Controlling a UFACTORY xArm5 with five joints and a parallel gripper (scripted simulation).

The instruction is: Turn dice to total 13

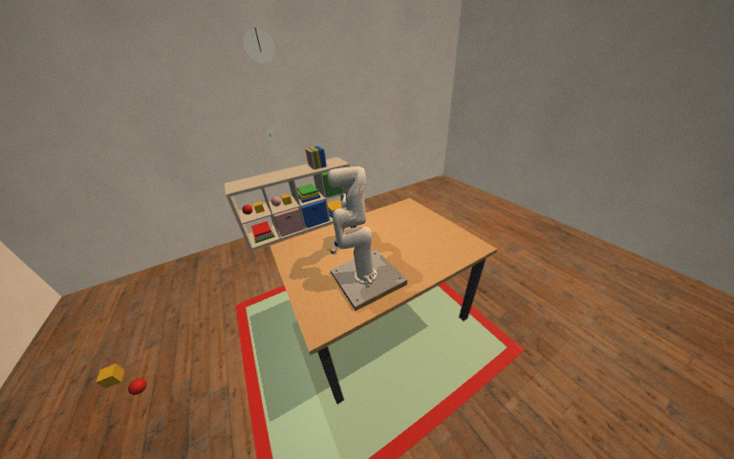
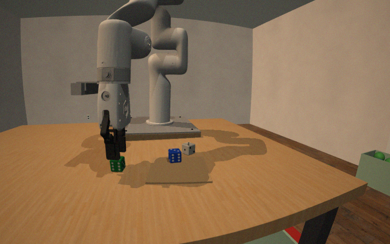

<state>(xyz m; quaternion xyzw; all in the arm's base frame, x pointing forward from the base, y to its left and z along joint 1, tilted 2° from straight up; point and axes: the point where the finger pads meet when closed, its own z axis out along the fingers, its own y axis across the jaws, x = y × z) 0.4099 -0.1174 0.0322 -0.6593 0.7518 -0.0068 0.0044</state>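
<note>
In the exterior view a green die (image 2: 117,164) sits flat on the wooden table, left of the thin tan mat (image 2: 179,173). My gripper (image 2: 112,156) points straight down right over the green die, its dark fingertips at the die's top, partly open with nothing held. A blue die (image 2: 174,155) sits at the mat's far edge; I cannot tell whether it rests on the mat. A grey die (image 2: 188,148) sits just behind it, off the mat. In the top view a small pale die shows just left of the arm (image 1: 353,227).
The arm's grey base plate (image 2: 161,128) lies behind the dice. A green bin with green balls (image 2: 384,172) stands on the floor to the right of the table. A shelf with coloured boxes (image 1: 289,205) stands behind the table.
</note>
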